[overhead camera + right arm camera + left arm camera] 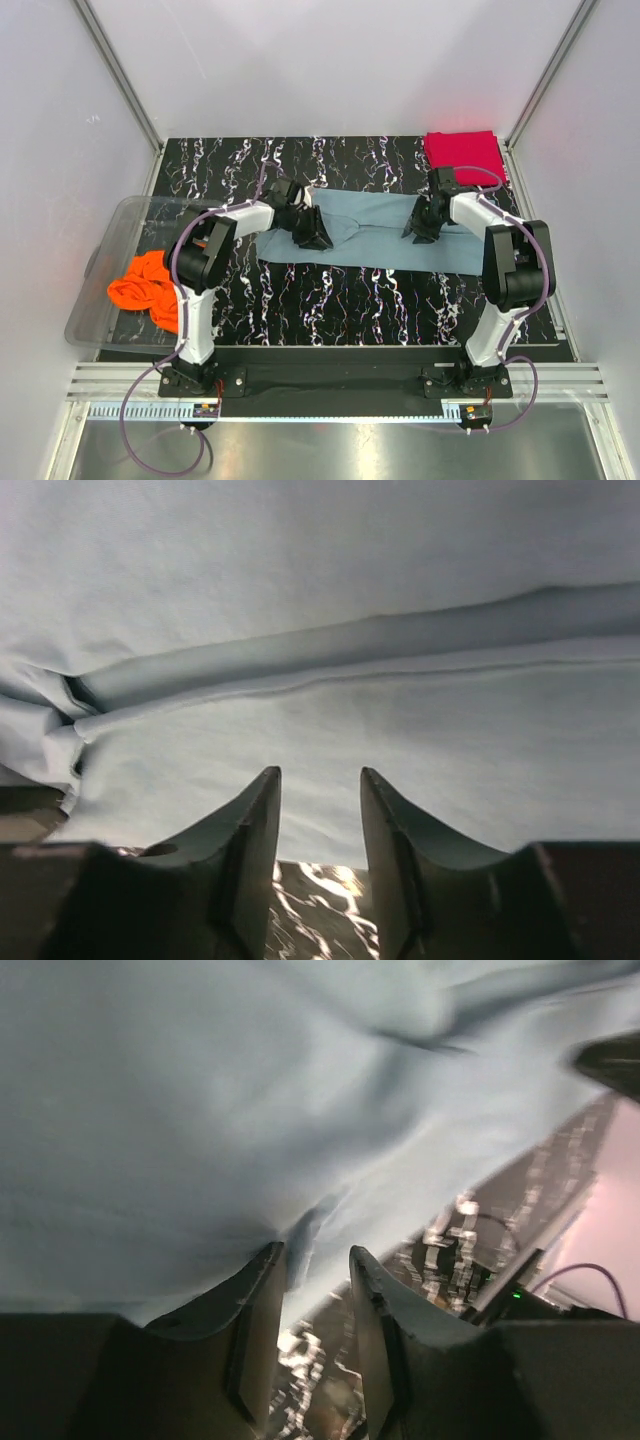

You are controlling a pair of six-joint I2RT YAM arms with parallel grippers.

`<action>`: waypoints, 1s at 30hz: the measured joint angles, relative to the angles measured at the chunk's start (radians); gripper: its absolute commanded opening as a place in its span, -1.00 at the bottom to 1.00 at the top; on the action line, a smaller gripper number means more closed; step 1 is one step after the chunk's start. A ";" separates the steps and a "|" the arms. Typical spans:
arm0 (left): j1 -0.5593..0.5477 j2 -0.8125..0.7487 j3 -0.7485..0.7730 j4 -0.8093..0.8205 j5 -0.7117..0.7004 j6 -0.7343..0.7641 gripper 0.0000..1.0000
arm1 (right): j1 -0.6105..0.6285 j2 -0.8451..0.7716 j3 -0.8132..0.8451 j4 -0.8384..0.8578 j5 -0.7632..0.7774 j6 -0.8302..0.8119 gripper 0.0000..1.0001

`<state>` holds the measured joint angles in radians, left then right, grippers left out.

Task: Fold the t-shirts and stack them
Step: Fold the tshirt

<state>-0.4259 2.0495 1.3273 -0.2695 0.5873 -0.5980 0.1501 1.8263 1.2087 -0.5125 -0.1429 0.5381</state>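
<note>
The grey-blue t-shirt (375, 238) lies as a long strip across the middle of the black marbled table. My left gripper (312, 232) is open at its left end, and the left wrist view shows the cloth (200, 1110) with its edge lying between my fingertips (318, 1252). My right gripper (418, 228) is open over the shirt's right part. In the right wrist view it (320, 772) sits at the near edge of the cloth (320, 610), which has a long fold ridge. The red t-shirt (463, 155) lies folded at the back right. The orange t-shirt (145, 288) lies crumpled in the bin.
A clear plastic bin (112, 240) sits at the left edge of the table, partly overhanging it. White enclosure walls stand close on three sides. Bare table (350, 300) shows between the shirt and the arm bases.
</note>
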 measured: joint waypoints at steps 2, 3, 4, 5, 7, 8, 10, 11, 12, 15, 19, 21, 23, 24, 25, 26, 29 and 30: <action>0.003 0.025 -0.006 0.008 0.016 -0.014 -0.25 | -0.018 0.000 0.022 -0.055 0.000 -0.049 -0.01; 0.007 0.025 -0.005 0.009 0.014 -0.013 -0.23 | -0.020 0.000 0.032 -0.075 0.002 -0.074 0.03; 0.011 0.025 -0.002 0.009 0.010 -0.010 -0.22 | -0.020 -0.002 0.038 -0.095 0.004 -0.097 0.08; 0.014 0.025 0.000 0.008 0.010 -0.008 -0.20 | -0.020 -0.003 0.041 -0.116 0.006 -0.119 0.11; 0.021 0.025 0.010 -0.006 0.003 -0.001 -0.18 | -0.022 -0.008 0.041 -0.154 0.019 -0.158 0.15; 0.026 0.029 0.021 -0.020 0.000 0.004 -0.18 | -0.023 -0.008 0.041 -0.170 0.026 -0.174 0.15; 0.040 0.039 0.046 -0.049 -0.006 0.016 -0.16 | -0.027 -0.008 0.037 -0.192 0.040 -0.206 0.16; 0.050 0.047 0.061 -0.062 -0.005 0.024 -0.16 | -0.027 -0.007 0.034 -0.200 0.050 -0.218 0.16; 0.063 0.056 0.078 -0.078 -0.005 0.032 -0.15 | -0.028 -0.005 0.032 -0.207 0.055 -0.228 0.16; 0.103 0.094 0.149 -0.137 -0.001 0.068 -0.15 | -0.029 0.022 0.030 -0.218 0.052 -0.236 0.15; 0.137 0.154 0.256 -0.204 0.014 0.114 -0.15 | -0.005 0.029 -0.013 -0.208 0.028 -0.206 0.16; 0.146 0.176 0.303 -0.237 0.008 0.140 -0.14 | 0.034 0.013 -0.040 -0.197 0.016 -0.175 0.15; 0.152 0.203 0.355 -0.268 0.004 0.164 -0.12 | 0.093 -0.020 -0.088 -0.168 -0.015 -0.123 0.15; 0.154 0.214 0.377 -0.277 0.003 0.173 -0.12 | 0.123 -0.035 -0.111 -0.153 -0.037 -0.092 0.16; 0.158 0.228 0.404 -0.289 0.003 0.182 -0.12 | 0.163 -0.057 -0.144 -0.127 -0.064 -0.052 0.16; 0.160 0.245 0.435 -0.302 0.000 0.192 -0.12 | 0.206 -0.077 -0.175 -0.104 -0.092 -0.011 0.17; 0.167 0.298 0.526 -0.320 0.005 0.218 -0.11 | 0.346 -0.112 -0.241 -0.039 -0.159 0.125 0.18; 0.167 0.317 0.557 -0.321 0.012 0.226 -0.11 | 0.380 -0.114 -0.249 -0.024 -0.174 0.163 0.19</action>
<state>-0.2588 2.3661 1.8847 -0.5907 0.5991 -0.3721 0.5304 1.7119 0.9592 -0.5365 -0.3168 0.7006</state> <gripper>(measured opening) 0.439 0.587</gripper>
